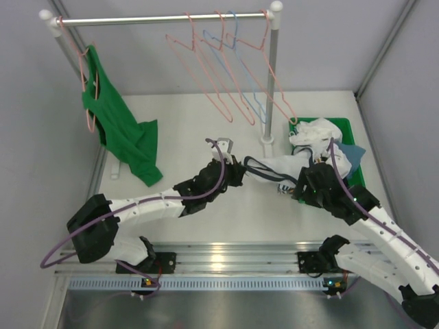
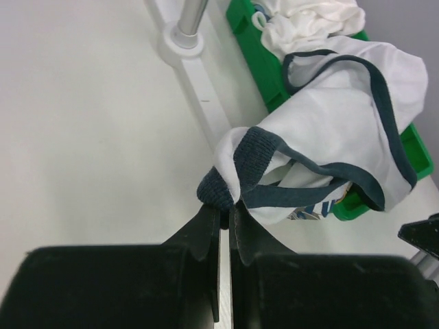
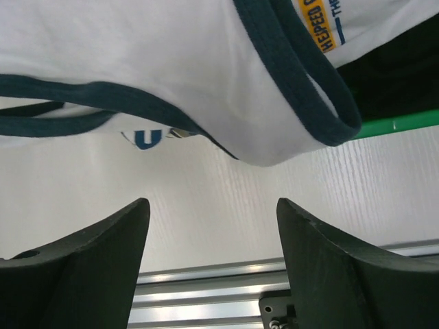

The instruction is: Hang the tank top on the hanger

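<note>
Left wrist view shows the left tool [image 2: 226,213] clamped on a navy strap of the tank top [image 2: 329,123], which hangs over the green bin's [image 2: 245,29] edge; the right tool [image 3: 211,204] stands apart beneath it.

My left arm [image 1: 147,204] lies low and stretched forward toward the centre, elbow bent. The left end effector [image 2: 225,210] is clamped tight on the navy trim of the tank top [image 2: 329,130]. My right arm [image 1: 387,229] reaches inward from the right, and the right end effector [image 3: 212,203] has its fingers spread wide apart.
</note>
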